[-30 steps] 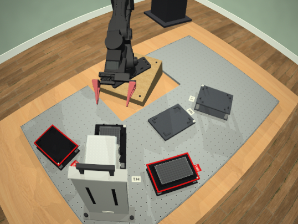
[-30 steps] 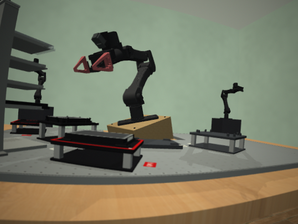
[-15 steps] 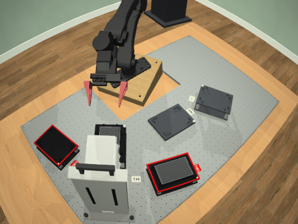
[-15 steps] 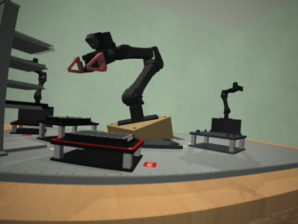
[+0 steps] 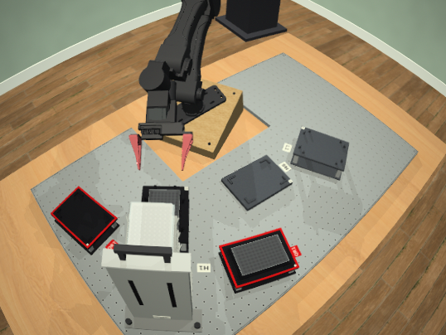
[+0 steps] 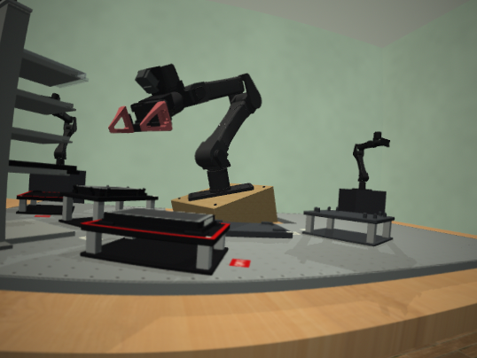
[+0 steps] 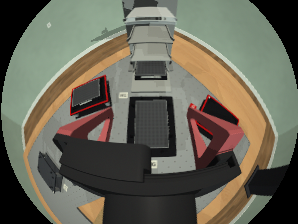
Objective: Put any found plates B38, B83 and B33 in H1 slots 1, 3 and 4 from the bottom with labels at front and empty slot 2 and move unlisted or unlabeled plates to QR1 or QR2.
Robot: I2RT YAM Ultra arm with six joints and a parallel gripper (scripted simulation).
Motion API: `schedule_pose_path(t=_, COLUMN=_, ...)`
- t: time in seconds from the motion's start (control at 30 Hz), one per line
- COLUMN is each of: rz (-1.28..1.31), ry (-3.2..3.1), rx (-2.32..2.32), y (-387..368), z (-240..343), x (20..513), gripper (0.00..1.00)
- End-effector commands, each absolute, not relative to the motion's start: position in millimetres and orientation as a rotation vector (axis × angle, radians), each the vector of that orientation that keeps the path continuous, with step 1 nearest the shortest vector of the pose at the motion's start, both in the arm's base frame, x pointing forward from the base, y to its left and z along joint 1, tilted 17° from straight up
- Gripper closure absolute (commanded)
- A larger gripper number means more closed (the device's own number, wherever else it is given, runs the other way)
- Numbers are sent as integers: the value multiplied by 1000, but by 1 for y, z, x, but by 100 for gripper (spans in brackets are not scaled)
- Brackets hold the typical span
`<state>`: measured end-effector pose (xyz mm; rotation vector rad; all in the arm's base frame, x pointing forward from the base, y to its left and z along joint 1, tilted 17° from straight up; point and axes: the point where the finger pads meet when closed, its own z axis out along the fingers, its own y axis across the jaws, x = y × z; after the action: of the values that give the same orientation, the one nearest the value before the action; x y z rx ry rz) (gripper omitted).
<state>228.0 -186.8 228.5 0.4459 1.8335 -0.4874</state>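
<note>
My gripper is open and empty, high above the deck between the arm's base and the plate hotel H1. It points toward the hotel's open front, as the side view also shows. The wrist view shows its red fingers spread to either side of a grey well plate. That plate lies on a dark nest just in front of the hotel. The hotel's shelves rise beyond it; what they hold is too small to read. A second grey plate lies in the right red-framed quarantine nest.
The left red-framed quarantine nest holds no plate. A flat dark nest and a raised nest at the back right also hold none. The arm's wooden base block stands behind the gripper.
</note>
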Motion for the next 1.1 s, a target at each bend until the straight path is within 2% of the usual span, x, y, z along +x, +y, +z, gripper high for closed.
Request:
schedule_pose_path(t=0.0, rz=-506, ry=1794, rx=425, y=-190, z=233, x=231, gripper=0)
schedule_pose_path(t=0.57, rz=-506, ry=1794, rx=425, y=-202, z=186, x=239, gripper=0)
schedule_pose_path(t=1.07, rz=-506, ry=1794, rx=426, y=-202, z=186, x=239, gripper=0)
